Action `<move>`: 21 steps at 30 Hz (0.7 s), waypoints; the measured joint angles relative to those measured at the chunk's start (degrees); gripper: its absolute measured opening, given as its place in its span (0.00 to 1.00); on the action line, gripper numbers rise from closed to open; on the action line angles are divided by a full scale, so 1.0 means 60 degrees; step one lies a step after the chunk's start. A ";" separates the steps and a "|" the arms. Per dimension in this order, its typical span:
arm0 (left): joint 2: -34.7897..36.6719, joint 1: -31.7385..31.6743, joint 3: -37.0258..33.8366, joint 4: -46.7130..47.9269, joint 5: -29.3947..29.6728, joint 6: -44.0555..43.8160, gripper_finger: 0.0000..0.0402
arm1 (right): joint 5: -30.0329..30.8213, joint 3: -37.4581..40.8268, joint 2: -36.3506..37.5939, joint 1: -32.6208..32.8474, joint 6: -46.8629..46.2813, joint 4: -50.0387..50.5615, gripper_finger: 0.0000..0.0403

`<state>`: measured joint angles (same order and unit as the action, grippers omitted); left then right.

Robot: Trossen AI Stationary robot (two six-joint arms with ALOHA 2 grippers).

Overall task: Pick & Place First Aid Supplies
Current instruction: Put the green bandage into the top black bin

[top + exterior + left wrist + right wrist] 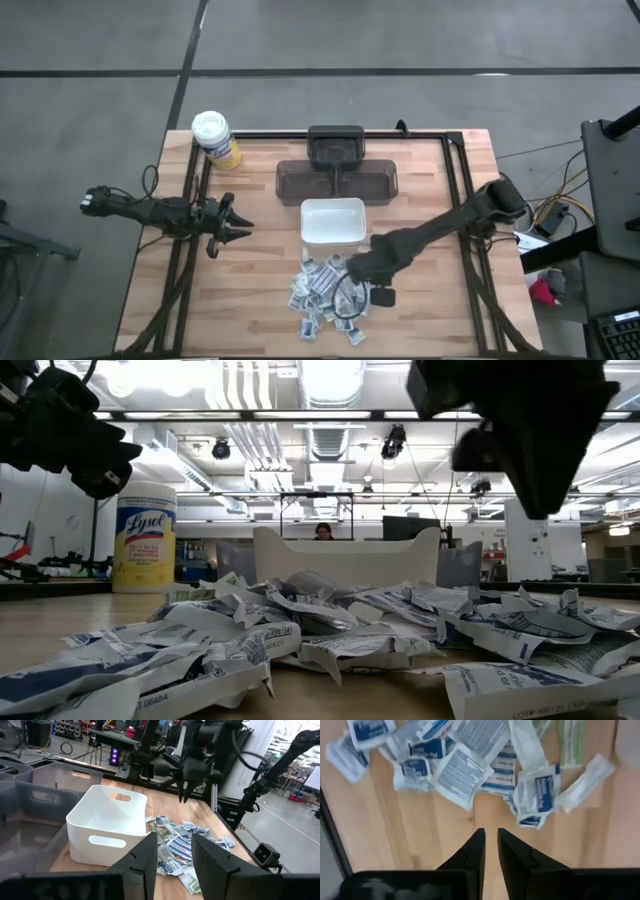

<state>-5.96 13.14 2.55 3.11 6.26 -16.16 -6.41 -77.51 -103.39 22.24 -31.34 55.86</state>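
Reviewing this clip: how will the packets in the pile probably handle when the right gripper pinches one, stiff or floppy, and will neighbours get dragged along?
Probably floppy: the packets look thin, creased and curled at their edges. Likely light, since they rest loosely on one another. They overlap, so a pinch by the right gripper could drag neighbours.

**Where things lie on the surface**

The packets [325, 295] lie heaped at the near edge of the surface [260, 290], just before the dish [333, 222]. Behind the dish stand the bins [337, 180]. The canister [216, 139] stands at the far left corner.
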 joint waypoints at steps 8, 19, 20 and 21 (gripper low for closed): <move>0.0000 0.0000 0.0000 -0.0003 0.0000 -0.0007 0.29 | 0.0756 0.1754 0.1316 -0.0020 -0.2279 -0.1438 0.23; 0.0000 0.0000 0.0000 -0.0006 0.0000 -0.0015 0.29 | 0.1423 0.3138 0.1527 -0.0124 -0.3455 -0.2799 0.33; 0.0000 0.0001 0.0000 -0.0006 0.0000 -0.0018 0.29 | 0.1633 0.3196 0.1526 -0.0163 -0.3470 -0.2825 0.33; 0.0000 0.0001 0.0000 -0.0006 0.0000 -0.0018 0.29 | 0.1817 0.3237 0.1526 -0.0222 -0.3469 -0.2877 0.33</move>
<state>-5.96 13.15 2.55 3.07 6.26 -16.27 4.49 -58.09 -94.24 20.91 -52.15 38.60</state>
